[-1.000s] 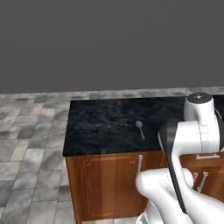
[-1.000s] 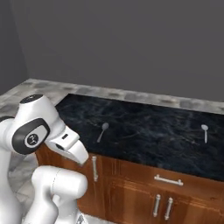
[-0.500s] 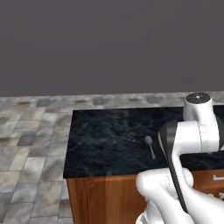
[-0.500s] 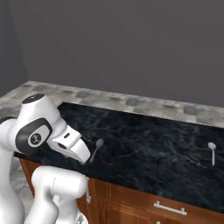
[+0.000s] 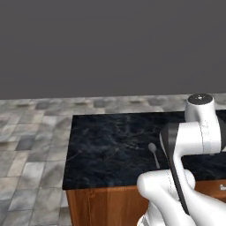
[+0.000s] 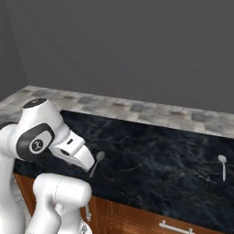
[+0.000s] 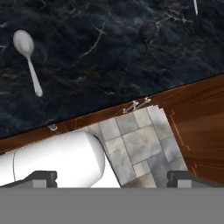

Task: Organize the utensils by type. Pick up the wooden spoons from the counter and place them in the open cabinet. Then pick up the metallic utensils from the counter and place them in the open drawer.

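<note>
A: Your pincer (image 7: 111, 177) stands with its tips wide apart and nothing between them, at the bottom of the hand view, over the front edge of the surface (image 7: 131, 52) and the floor tiles below.

B: Where's the spoon (image 7: 28, 59) from there?

A: Upper left of the hand view, well apart from the tips, lying flat on the dark surface. You'd have to carry the pincer up and to the left in that frame to get over it.

B: Which way does it point?

A: Bowl toward the top of the frame, handle running down and slightly right. In the right base view the same spoon (image 6: 96, 163) sits just beyond the hand, left of centre, bowl up and handle slanting down-left toward the front edge.

B: Any others?

A: A second spoon (image 6: 222, 166) lies far right in that view, handle pointing down. Both look metallic, so I judge they're for the drawer. The near one is your closer reach; turn the tips across its handle.
</note>
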Available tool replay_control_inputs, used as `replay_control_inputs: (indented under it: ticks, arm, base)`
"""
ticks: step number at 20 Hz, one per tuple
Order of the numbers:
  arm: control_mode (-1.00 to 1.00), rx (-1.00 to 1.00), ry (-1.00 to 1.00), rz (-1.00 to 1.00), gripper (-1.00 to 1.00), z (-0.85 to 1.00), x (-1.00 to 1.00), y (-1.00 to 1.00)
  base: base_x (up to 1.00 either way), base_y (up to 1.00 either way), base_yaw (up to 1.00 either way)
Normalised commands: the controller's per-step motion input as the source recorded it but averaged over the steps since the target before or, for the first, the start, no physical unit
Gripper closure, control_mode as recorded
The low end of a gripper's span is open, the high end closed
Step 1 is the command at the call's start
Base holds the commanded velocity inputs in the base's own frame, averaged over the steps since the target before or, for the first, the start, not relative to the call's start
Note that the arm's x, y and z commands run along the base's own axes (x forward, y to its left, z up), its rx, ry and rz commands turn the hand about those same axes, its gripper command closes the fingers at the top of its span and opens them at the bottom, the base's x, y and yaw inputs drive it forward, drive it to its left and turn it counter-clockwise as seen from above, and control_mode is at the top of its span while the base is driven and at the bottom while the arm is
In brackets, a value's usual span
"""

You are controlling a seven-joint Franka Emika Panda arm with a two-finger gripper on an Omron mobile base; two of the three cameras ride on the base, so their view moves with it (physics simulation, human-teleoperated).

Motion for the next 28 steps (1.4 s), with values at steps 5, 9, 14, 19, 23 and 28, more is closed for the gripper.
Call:
replay_control_inputs:
  ticks: [5,9,14,19,23,28]
  arm:
    - [1.0,0.0,0.0,0.0,-1.0,0.0,0.0,0.0]
    - [1.0,0.0,0.0,0.0,-1.0,0.0,0.0,0.0]
    - [1.0,0.0,0.0,0.0,-1.0,0.0,0.0,0.0]
    - [-1.0,0.02,-0.01,0.01,-1.0,0.0,0.0,0.0]
    - [-1.0,0.21,-0.01,0.07,-1.0,0.05,0.04,0.0]
    - [-1.0,0.26,-0.01,0.16,-1.0,-0.01,0.36,0.07]
  base:
    - [0.25,0.0,0.0]
    - [0.0,0.0,0.0]
    - [0.0,0.0,0.0]
    - [0.0,0.0,0.04]
    - [0.0,0.0,0.0]
    - [0.0,0.0,0.0]
